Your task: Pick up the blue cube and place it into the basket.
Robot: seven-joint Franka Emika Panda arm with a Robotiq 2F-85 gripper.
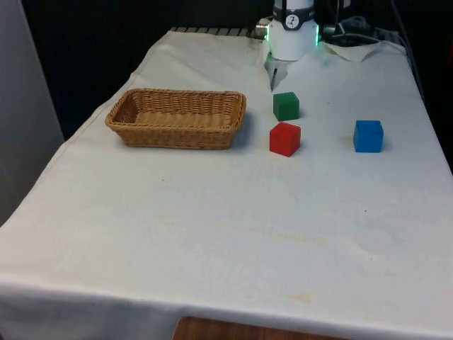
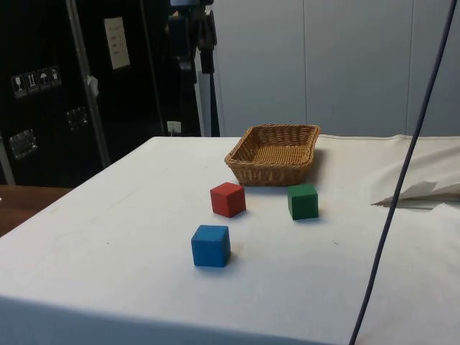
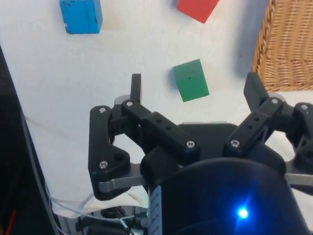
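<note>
So there's a wicker basket (image 1: 175, 117) on the front view's left, green cube (image 1: 286, 105) and red cube (image 1: 284, 138) close together mid-table, blue cube (image 1: 368, 136) well off to the right, all on the white cloth (image 1: 212, 234)

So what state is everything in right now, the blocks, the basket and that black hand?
Blue wooden cube: resting on the cloth, untouched, apart from the others.
Red cube: resting on the cloth, not held.
Green cube: resting on the cloth, not held.
Brown woven wicker basket: upright, nothing inside.
Black two-finger hand: open, holding nothing, above the cloth near the green cube.
</note>
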